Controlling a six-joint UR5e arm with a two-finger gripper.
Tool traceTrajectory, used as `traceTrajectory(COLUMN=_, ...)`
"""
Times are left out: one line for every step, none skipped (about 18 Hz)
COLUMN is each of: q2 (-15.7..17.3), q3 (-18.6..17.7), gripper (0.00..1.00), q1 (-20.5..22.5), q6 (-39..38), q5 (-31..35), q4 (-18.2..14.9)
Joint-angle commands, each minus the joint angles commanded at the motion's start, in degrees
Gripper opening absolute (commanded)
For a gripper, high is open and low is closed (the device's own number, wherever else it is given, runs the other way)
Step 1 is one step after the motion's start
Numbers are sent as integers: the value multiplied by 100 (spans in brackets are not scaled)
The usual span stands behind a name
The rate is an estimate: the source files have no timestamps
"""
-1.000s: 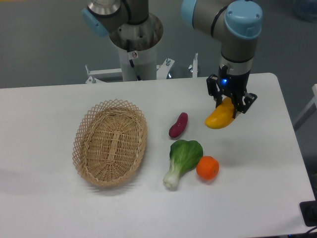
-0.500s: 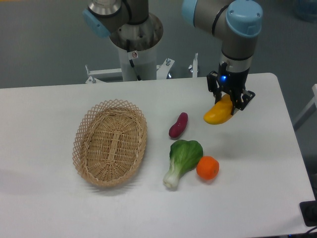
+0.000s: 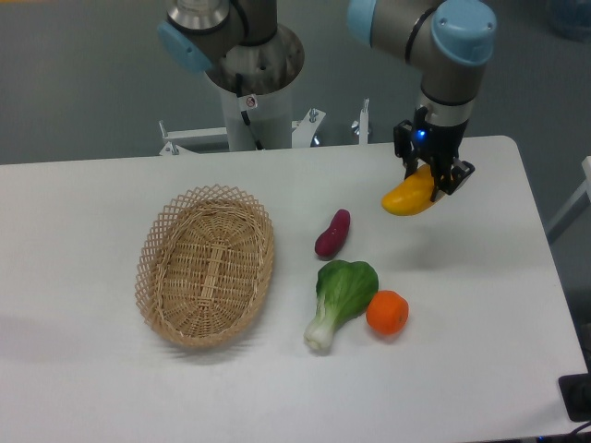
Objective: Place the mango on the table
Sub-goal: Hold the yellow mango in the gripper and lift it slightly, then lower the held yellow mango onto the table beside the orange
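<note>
Overhead, jaws clamping mango (image 3: 409,197)

White table (image 3: 480,369) on which are laid a wicker basket (image 3: 206,266), sweet potato (image 3: 332,233), bok choy (image 3: 340,290) and orange (image 3: 387,312).

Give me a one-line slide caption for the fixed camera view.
Gripper holds a yellow-orange oblong mango above the white table, right of a woven wicker basket.
</note>
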Motion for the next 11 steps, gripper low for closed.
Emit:
traceTrajectory(q2=-123, q3=0, gripper=57, q1=35, q6=63, q5=-70, q4=139)
traceTrajectory(q2=-272, q3=0, gripper=57, q1=44, q6=81, q5=-123, q4=358)
traceTrajectory(q2=-395, q3=-35, gripper=57, q1=44, q6=72, q5=-141, q4=587)
traceTrajectory(q2=-501, q3=-53, gripper=57, q1=44, q6=72, q5=-141, q4=789)
traceTrajectory(q2=-606, q3=-70, gripper=57, q1=44, q6=55, q5=-150, q4=930)
traceTrajectory(q2=-729, q3=-79, gripper=57, q1=36, q6=20, q5=-193, q4=1062)
traceTrajectory(q2=-843, q3=-79, gripper=57, q1=18, q6=-7, q5=-281, q4=1212)
traceTrajectory(q2=-897, q3=-88, gripper=57, q1=9, q6=-16, q5=-412, q4=1335)
traceTrajectory(q2=-941, q3=-105, gripper=57, q1=1, q6=-68, q5=-509, q4=1388)
traceTrajectory(q2=-1002, q3=-132, gripper=57, q1=-8, q6=-173, q5=-571, q4=1406)
traceTrajectory(q2=-1072, q3=-132, gripper=57, q1=-26, q6=-261, q5=-580, q4=1459)
